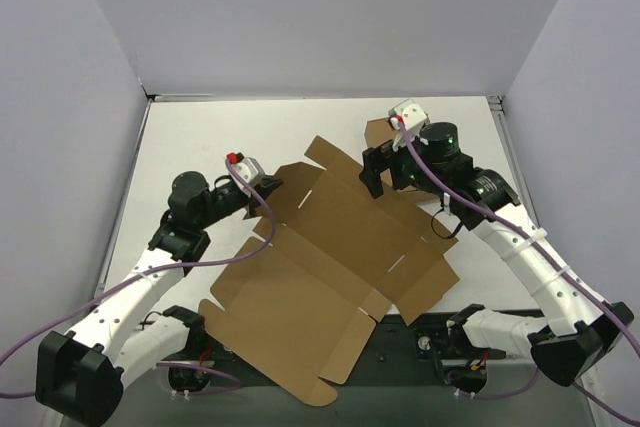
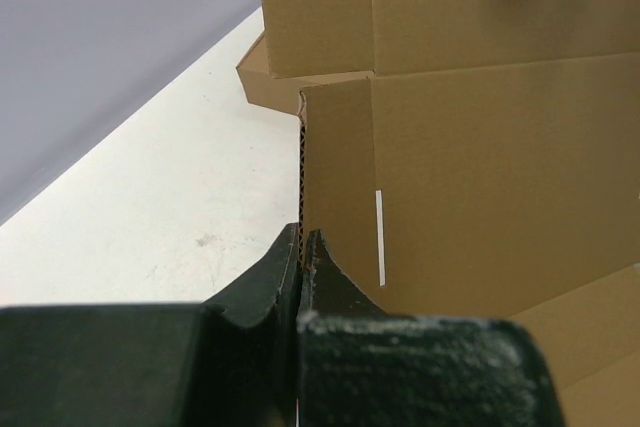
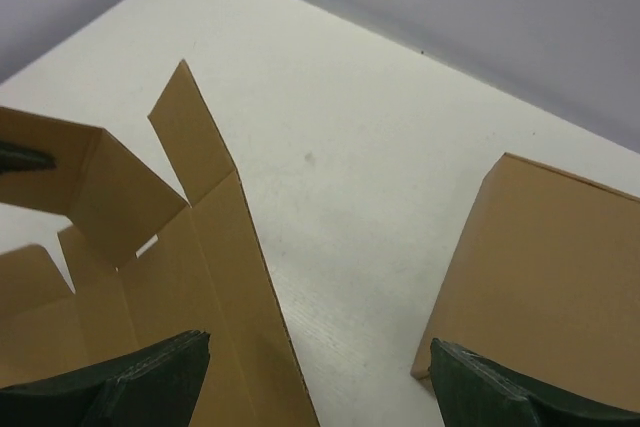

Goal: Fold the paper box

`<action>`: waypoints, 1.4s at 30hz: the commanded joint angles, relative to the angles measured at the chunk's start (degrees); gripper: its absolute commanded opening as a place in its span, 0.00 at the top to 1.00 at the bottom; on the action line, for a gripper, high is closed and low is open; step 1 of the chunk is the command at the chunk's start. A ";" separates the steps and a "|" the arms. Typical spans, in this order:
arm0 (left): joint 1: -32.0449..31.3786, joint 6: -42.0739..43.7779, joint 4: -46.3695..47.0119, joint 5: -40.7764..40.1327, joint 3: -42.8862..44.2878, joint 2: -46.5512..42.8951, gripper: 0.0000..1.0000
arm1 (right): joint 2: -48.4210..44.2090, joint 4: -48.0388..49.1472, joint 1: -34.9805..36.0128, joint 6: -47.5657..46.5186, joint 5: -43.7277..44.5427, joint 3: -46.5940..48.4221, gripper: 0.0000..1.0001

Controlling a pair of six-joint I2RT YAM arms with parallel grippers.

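Note:
The paper box [image 1: 330, 267] lies spread out in the middle of the table as a brown die-cut sheet with flaps and slits. Its left flap stands raised. My left gripper [image 1: 268, 188] is shut on that flap's edge. In the left wrist view the corrugated edge of the paper box [image 2: 480, 167] runs straight into the pinched left gripper [image 2: 303, 244]. My right gripper [image 1: 385, 177] hovers open over the sheet's far right corner. In the right wrist view the right gripper [image 3: 320, 387] holds nothing, and the paper box [image 3: 200, 277] lies under its left finger.
A compact brown carton [image 3: 550, 277] stands just right of the right gripper, and it is mostly hidden behind that arm's wrist in the top view [image 1: 377, 131]. White walls close the table on three sides. The sheet's near corner overhangs the arm bases [image 1: 330, 387].

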 commanded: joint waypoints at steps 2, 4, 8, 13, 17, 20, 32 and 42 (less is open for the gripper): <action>0.26 1.73 -0.68 4.67 3.02 0.45 1.00 | 4.17 -4.96 -0.52 -8.49 -7.55 1.49 0.06; 0.35 1.55 -0.68 5.20 3.19 0.63 1.00 | 5.05 -5.05 -0.52 -8.93 -7.81 0.96 0.07; 0.44 0.59 0.46 5.20 2.84 0.89 1.00 | 6.11 -6.10 -1.31 -8.76 -11.14 1.13 0.27; 1.14 -3.63 5.81 3.71 2.40 3.17 1.00 | 6.81 -8.38 -1.31 -7.09 -13.18 2.10 0.89; 2.46 -7.58 3.02 -5.91 6.17 7.21 0.26 | 7.08 -8.83 -0.88 -6.30 -3.55 3.06 1.00; 5.18 -10.12 0.47 -11.57 7.32 7.83 0.09 | 6.90 -8.74 0.88 -7.08 3.32 3.42 1.00; -9.56 -30.43 -12.54 -24.22 2.14 10.29 0.24 | 16.21 -7.95 16.78 -4.19 40.42 7.19 1.00; -16.17 -41.69 5.19 -28.19 -14.20 16.35 0.32 | 21.84 -7.42 24.26 -0.85 49.14 9.66 1.00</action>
